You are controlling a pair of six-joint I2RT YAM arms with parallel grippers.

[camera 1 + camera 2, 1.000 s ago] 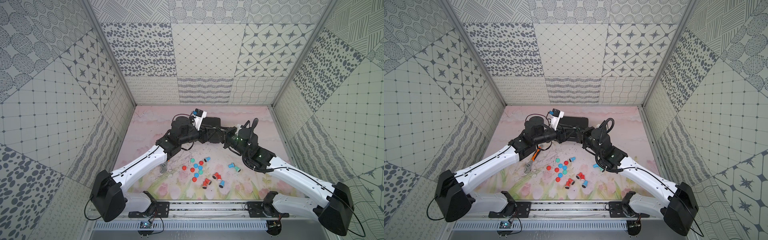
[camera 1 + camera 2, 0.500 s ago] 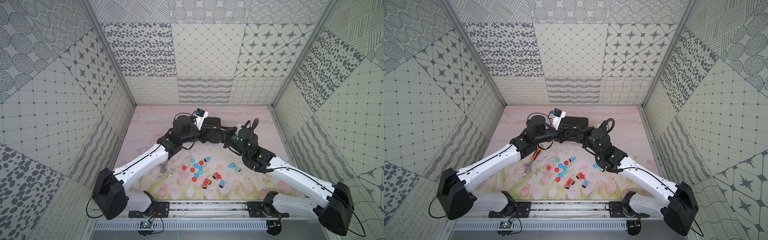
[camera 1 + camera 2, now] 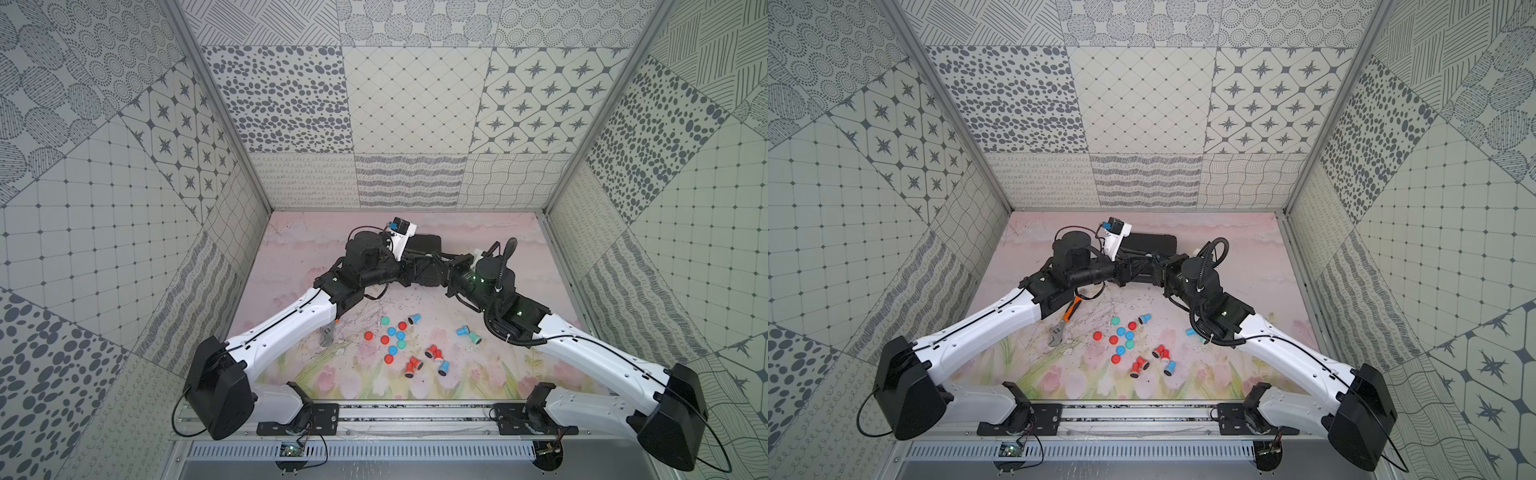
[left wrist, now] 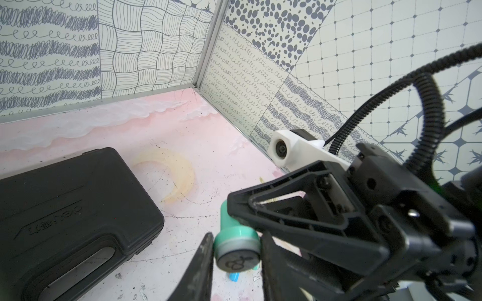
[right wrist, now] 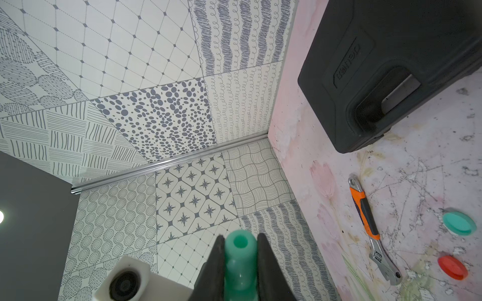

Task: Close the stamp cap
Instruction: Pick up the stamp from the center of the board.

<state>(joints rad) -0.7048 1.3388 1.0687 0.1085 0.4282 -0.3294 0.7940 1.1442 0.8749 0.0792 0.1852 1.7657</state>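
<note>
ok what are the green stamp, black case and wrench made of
The green stamp looks like moulded plastic, smooth and slightly glossy; its grey face may be rubber. The black case is probably hard plastic, matte, with a moulded logo. The wrench has a shiny metal jaw and an orange and black grip, likely rubber or plastic.

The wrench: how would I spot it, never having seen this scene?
Start at the pink flowered tabletop. Beside the white left arm, left of the scattered coloured caps, lies the wrench. It is the only long metal tool, with an orange handle.
</note>
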